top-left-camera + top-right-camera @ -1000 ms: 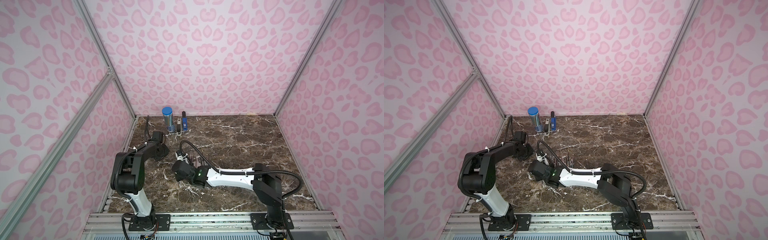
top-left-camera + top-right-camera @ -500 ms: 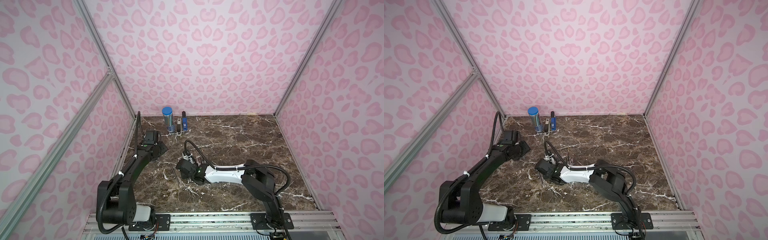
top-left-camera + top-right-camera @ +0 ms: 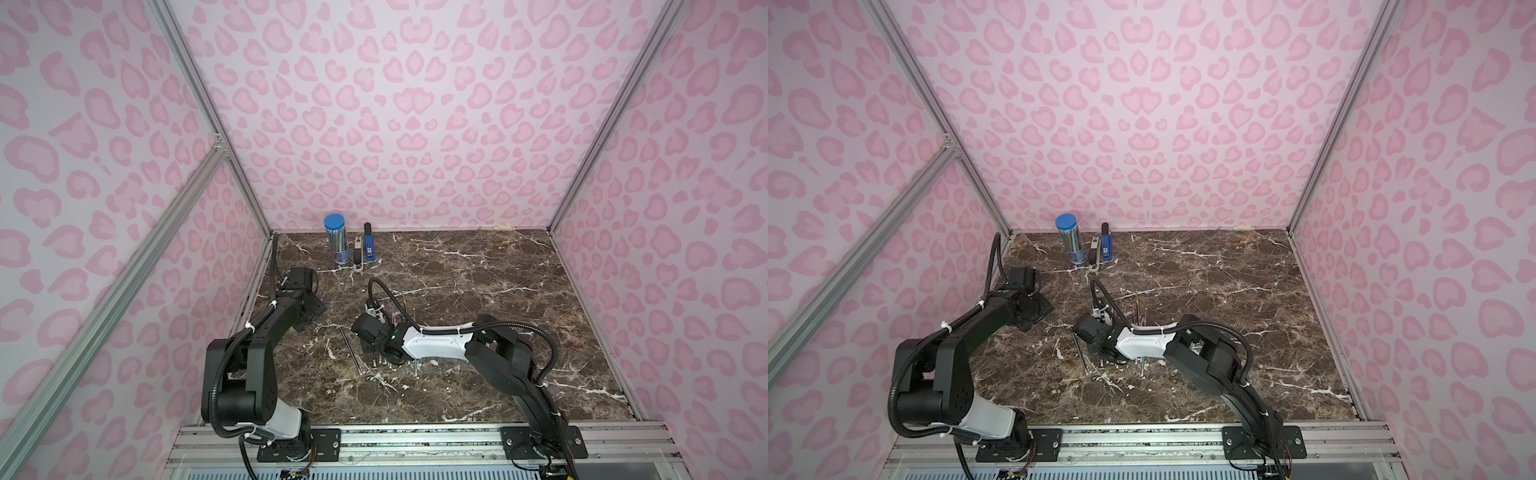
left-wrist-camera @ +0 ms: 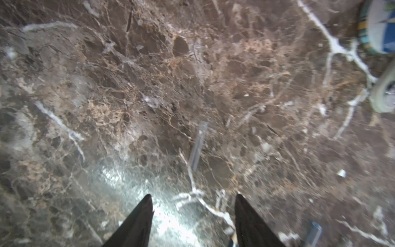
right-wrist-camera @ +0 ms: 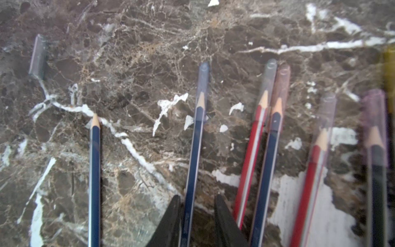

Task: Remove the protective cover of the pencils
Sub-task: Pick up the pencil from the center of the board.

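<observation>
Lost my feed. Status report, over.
Left hand open, empty. Right hand straddles capped blue pencil, grip unclear. One bare pencil beside it. Nothing blocking.

1. Both top views look from high above the front rail (image 3: 415, 436). They tilt down from well back and take in the whole worktop (image 3: 478, 266), both arms and three pink walls (image 3: 395, 104). They share nearly the same scene, shifted slightly sideways.
2. The left wrist view hangs near the worktop and faces down past its fingers (image 4: 136, 222) at the lower edge. A tube (image 4: 378, 27) shows at upper right.
3. The right wrist view sits very close, looking along the pencils (image 5: 194, 149) past its fingers (image 5: 168, 224) at lower centre.
4. Both wrist views share one clear cap (image 4: 198, 145) beside a forked white vein.
</observation>
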Robot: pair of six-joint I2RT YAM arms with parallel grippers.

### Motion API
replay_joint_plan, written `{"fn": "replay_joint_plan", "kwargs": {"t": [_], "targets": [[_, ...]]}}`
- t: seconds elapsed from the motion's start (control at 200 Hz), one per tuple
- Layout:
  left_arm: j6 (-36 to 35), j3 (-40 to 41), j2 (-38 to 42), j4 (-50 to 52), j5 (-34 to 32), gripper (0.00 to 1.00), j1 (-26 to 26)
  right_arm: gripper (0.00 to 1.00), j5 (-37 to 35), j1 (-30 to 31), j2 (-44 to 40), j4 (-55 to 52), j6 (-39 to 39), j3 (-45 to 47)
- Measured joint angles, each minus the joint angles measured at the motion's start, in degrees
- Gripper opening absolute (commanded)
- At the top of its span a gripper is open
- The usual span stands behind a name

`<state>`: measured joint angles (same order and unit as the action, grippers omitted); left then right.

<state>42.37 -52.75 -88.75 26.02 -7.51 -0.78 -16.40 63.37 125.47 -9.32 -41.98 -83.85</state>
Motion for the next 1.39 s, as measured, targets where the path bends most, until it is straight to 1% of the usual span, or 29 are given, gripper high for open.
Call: {"fn": "replay_joint_plan", "kwargs": {"t": [0.29, 0.39, 0.465, 0.525, 0.62, 0.695, 0.825, 0.945, 1.065, 1.1, 1.14, 1.21, 1.395], "targets": [[-1.0, -0.1, 0.3, -2.4, 1.1, 0.63, 0.0, 0.21, -0.2, 0.1, 1.7, 2.0, 0.1, -1.4], [-1.0, 0.6, 2.3, -2.5, 1.7, 0.67, -0.1, 0.21, -1.0, 0.8, 2.5, 1.3, 0.2, -2.8], [-1.0, 0.7, 3.7, -2.0, 2.5, 0.72, -0.3, 0.18, -2.0, 1.7, 3.3, -0.3, 0.7, -4.5], [-0.9, 0.5, 4.7, -1.5, 3.2, 0.75, -0.3, 0.18, -2.6, 2.6, 3.8, -1.4, 1.0, -5.5], [-0.7, -1.4, 5.2, 1.1, 4.6, 0.76, -0.4, 0.18, -3.1, 3.4, 3.7, -2.0, 1.7, -5.2], [-0.3, -2.5, 5.7, 2.1, 5.3, 0.77, -0.4, 0.22, -2.9, 3.7, 2.8, -2.0, 2.2, -4.1], [-0.3, -1.0, 8.0, 1.8, 7.8, 0.77, -0.3, 0.23, -2.8, 3.9, 1.4, -2.5, 3.6, -2.3], [0.2, -0.4, 9.6, 1.8, 9.0, 0.76, -0.4, 0.22, -2.8, 4.0, 1.1, -2.4, 4.1, -1.7], [0.1, 1.0, 12.2, 1.2, 10.4, 0.77, -0.4, 0.18, -2.3, 3.8, 1.2, -1.9, 4.3, -1.6], [0.1, 1.9, 13.3, 0.6, 11.1, 0.78, -0.4, 0.15, -2.2, 3.8, 1.3, -1.7, 4.3, -1.6], [-0.1, 3.1, 14.6, -0.2, 12.0, 0.78, -0.4, 0.09, -2.1, 3.7, 1.4, -1.2, 4.3, -1.6], [-0.4, 4.8, 16.7, -1.0, 13.4, 0.78, -0.5, 0.06, -1.8, 3.7, 1.5, -0.7, 4.2, -1.6], [-1.5, 6.4, 20.9, -2.6, 16.0, 0.79, -0.7, 0.03, -1.6, 3.5, 1.3, -0.2, 4.2, -1.4]]}}
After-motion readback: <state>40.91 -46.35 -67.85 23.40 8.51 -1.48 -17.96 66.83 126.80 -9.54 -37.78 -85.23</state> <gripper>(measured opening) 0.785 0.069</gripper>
